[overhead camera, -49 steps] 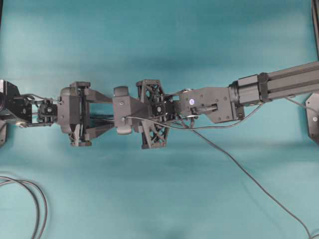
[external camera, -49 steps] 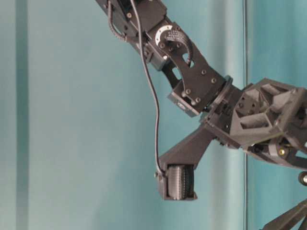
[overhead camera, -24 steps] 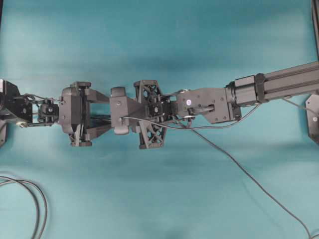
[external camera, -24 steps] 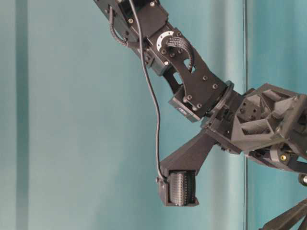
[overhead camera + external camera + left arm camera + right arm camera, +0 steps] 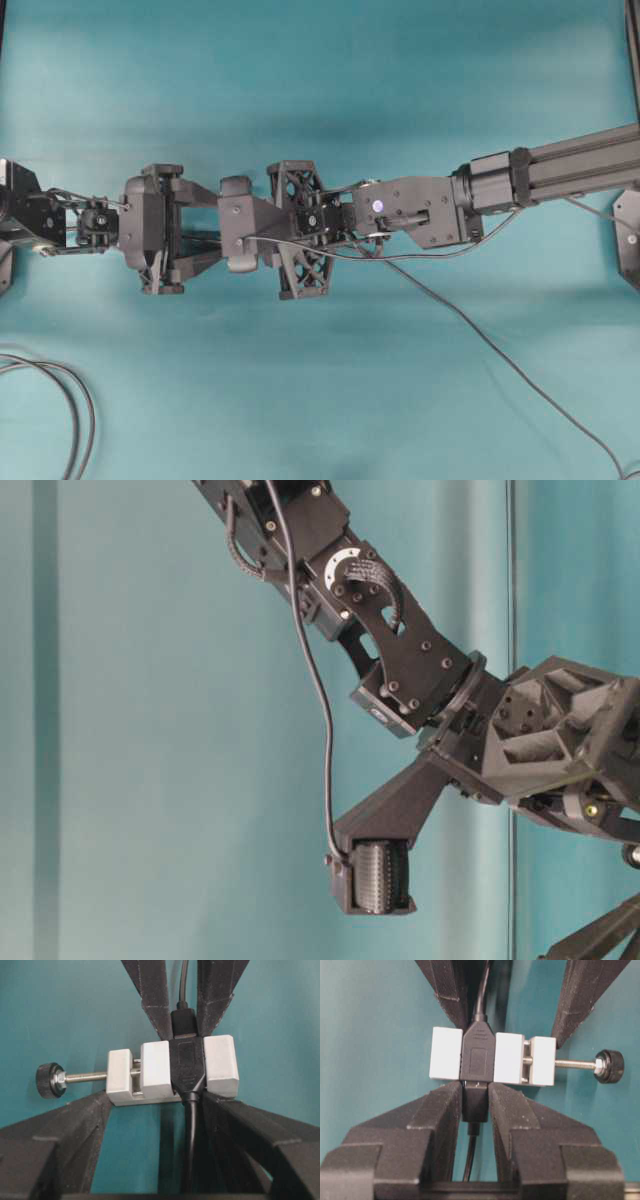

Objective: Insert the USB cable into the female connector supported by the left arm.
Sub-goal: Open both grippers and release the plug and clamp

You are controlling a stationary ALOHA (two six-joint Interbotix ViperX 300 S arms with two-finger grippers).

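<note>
The female connector [image 5: 187, 1065] is a black socket clamped in a white block [image 5: 220, 1060] with a dark-knobbed screw [image 5: 50, 1080]. My left gripper [image 5: 160, 1097] stands wide, its fingers [image 5: 95, 1110] bearing on the block's two ends and holding it above the teal surface. My right gripper [image 5: 475, 1087] is shut on the black plug [image 5: 475, 1102] of the USB cable [image 5: 500, 355]. The plug's front sits against the mouth of the socket [image 5: 477, 1060], and no silver tip shows. From overhead the joint is hidden under the right wrist.
The USB cable trails over the teal surface to the bottom right corner. Thicker looped black cables [image 5: 75, 400] lie at the bottom left. A black mount [image 5: 630, 235] stands at the right edge. The right forearm [image 5: 580, 165] reaches in from the right.
The right wrist has crept a little to the left, toward the left gripper. The left arm and both grips look the same.
</note>
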